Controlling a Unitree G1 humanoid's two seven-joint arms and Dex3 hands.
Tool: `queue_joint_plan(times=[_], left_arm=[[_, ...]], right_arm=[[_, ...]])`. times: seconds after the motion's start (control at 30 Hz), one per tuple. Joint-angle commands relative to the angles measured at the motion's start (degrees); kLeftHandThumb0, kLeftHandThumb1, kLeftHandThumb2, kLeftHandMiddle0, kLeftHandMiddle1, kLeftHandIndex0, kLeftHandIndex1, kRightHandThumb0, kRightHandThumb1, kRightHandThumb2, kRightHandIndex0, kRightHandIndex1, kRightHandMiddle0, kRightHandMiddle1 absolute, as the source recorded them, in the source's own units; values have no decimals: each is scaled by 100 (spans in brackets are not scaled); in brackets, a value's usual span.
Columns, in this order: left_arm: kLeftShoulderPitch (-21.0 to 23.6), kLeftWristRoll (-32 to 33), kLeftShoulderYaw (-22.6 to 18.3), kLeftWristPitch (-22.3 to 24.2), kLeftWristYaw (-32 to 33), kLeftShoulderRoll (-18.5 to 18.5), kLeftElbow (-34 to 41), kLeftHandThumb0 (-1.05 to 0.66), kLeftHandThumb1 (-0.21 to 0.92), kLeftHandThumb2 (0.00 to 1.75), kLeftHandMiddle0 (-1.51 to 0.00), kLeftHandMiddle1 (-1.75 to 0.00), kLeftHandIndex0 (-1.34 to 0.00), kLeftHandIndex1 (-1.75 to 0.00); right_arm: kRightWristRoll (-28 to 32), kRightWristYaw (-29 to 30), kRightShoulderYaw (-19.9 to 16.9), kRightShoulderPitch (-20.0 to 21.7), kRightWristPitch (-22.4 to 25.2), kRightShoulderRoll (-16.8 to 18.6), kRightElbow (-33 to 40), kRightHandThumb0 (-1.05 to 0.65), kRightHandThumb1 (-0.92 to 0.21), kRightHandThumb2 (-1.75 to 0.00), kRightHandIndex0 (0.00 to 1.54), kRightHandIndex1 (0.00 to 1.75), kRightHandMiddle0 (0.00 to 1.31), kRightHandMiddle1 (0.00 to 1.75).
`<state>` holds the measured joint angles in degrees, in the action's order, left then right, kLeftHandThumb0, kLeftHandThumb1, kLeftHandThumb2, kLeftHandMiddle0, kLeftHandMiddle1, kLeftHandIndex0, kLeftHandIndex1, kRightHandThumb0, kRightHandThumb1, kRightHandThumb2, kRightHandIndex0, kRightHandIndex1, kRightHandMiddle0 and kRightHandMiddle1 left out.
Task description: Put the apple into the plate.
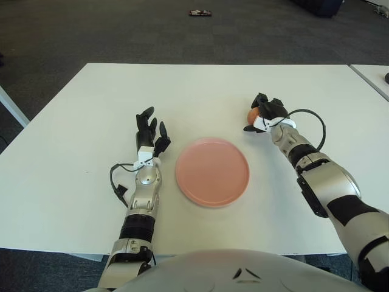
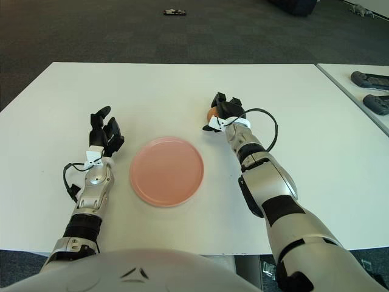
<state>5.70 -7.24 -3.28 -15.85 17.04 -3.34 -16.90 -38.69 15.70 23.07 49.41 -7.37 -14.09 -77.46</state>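
A small orange-red apple (image 1: 252,114) sits on the white table (image 1: 73,140), right of and a little beyond the pink plate (image 1: 212,171). My right hand (image 1: 262,113) has its black fingers curled over and around the apple, which shows only at its left side. The plate lies flat in the middle of the table with nothing on it. My left hand (image 1: 149,130) shows to the left of the plate, fingers spread and holding nothing.
A second white table (image 2: 364,79) at the far right carries dark controller-like objects (image 2: 371,79). Dark carpet lies beyond the table, with a small dark object (image 1: 200,13) on it. A black cable loops by my right wrist (image 1: 316,125).
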Motion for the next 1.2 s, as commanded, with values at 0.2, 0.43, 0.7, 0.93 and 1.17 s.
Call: queue_joint_plan(times=[0.2,0.43,0.7,0.93,1.17], left_arm=[[-57,-27,-13,40,31,10,143,-68,92,73,-47,-3,0,-99],[-78,-22,-9,105,11,9,205,-69,92,73,-47,-3,0,-99],[-84,-28,-13,68,11,23,198,-69,92,73,-46,-2,0,-99],[-80,-23,-21,57,10,29,171,-70,92,74,-45,-2,0,-98],[-70,-4,-48,48,18,32,146,-71,92,73,-47,-3,0,-100]], right_arm=[[-215,-146,250,-638,424,43,-318,-19,-34,-110,67,135,45,170],[-66,276,115,-760,294,128,-296,-2,-2,-155,90,146,65,174],[-66,589,73,-736,182,156,-281,0,3,-161,95,147,67,175],[-88,761,88,-760,114,153,-282,0,3,-160,97,143,67,175],[-77,793,83,-774,87,165,-282,0,4,-161,98,142,68,175]])
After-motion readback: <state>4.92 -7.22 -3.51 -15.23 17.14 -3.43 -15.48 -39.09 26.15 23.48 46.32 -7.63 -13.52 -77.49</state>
